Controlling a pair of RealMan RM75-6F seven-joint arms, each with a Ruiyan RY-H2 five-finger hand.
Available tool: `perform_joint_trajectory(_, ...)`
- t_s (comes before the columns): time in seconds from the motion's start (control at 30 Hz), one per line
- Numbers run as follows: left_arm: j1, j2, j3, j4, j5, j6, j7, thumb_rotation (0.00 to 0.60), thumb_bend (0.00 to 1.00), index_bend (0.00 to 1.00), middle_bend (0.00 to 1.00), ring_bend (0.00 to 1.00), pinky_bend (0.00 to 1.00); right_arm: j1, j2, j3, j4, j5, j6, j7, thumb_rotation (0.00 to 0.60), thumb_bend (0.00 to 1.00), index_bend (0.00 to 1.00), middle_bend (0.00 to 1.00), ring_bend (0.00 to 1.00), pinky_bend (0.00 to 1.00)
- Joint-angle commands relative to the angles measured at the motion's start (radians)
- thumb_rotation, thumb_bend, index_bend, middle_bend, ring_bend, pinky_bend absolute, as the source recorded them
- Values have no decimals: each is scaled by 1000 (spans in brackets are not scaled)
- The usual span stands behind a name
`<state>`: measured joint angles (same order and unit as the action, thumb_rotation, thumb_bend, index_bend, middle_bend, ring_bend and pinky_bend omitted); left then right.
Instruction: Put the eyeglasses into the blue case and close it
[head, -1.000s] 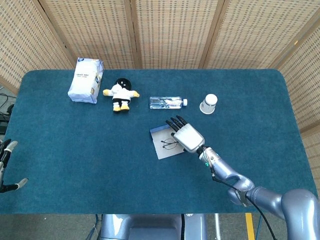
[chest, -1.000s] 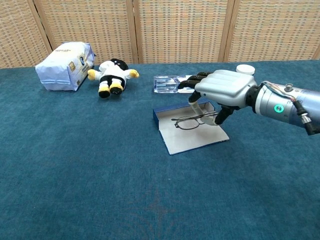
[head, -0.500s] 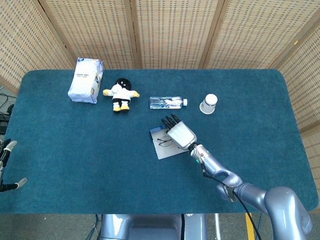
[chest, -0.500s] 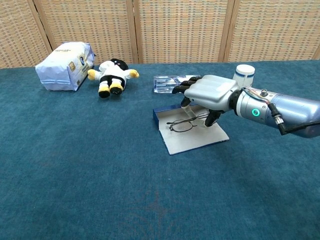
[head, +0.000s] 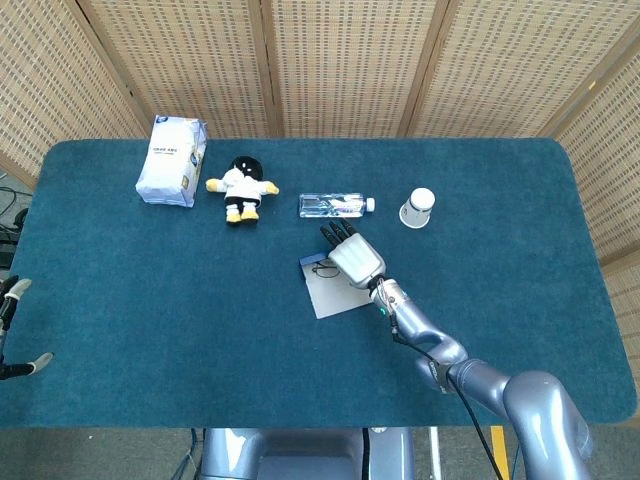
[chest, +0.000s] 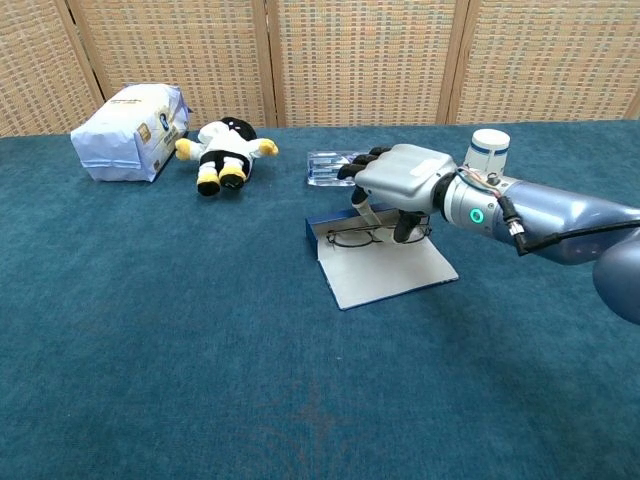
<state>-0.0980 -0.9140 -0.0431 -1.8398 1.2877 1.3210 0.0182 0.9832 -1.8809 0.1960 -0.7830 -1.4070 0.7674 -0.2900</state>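
Over the last second our right hand has slid toward the case's raised far wall, carrying the glasses with it. They now sit at the back of the open blue case, close against that low wall, whereas before they hung over the middle of the flap.

From the chest view we see the hand palm-down above the glasses, thumb and a finger reaching down to them, so we read it as pinching the frame; the other dark fingertips point away from us toward the bottle. From the head view the hand covers only the upper right part of the case, and only a sliver of the glasses shows at its left edge.

The case lies open on the blue cloth table, its pale lining facing up.

Our left hand sits at the far left edge of the head view, off the table, fingers apart and holding nothing; it has barely moved in the frame.

Along the back we see a white bag, a plush toy, the bottle and a paper cup.
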Motion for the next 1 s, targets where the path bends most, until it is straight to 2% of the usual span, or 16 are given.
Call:
perform_joint_trajectory(0.03,-2,0,0,0,-2,-3,-1,600,128,0,0,0,0,5,-8,0,9,3,1,-2,600,559,587,80,0,63)
perform_joint_trajectory(0.37,-2,4,1,-1,-3,-4,-4,600,131,0,0,0,0,9,-11,-18,-5,-13,37,-23,600,550,588,80,0,63)
perform_joint_trajectory(0.5,1,6,2,0,5,2,-12,600,131,0,0,0,0,17,-25,-7,23,1,41,-42,600,379,587,80,0,64)
perform_joint_trajectory(0.63,1,8,2,2,4,2,-20,600,131,0,0,0,0,21,-45,-3,58,13,43,-65,600,254,572,78,0,68)
perform_joint_trajectory(0.67,0,8,1,2,4,1,-21,600,131,0,0,0,0,21,-48,-3,63,16,42,-70,600,218,543,72,0,68)
perform_joint_trajectory(0.73,0,10,1,3,3,-1,-26,600,132,0,0,0,0,19,-47,0,59,29,32,-83,600,93,361,37,0,68)
perform_joint_trajectory(0.83,-1,12,1,3,3,-3,-29,600,133,0,0,0,0,14,-32,10,24,50,32,-111,600,6,131,1,0,68)
perform_joint_trajectory(0.9,0,13,2,3,5,-2,-32,600,133,0,0,0,0,6,-16,17,-14,63,47,-142,600,0,74,0,0,68)
perform_joint_trajectory(1.0,1,13,3,3,8,0,-34,600,134,0,0,0,0,-17,23,15,-100,56,101,-176,600,0,61,0,0,68)
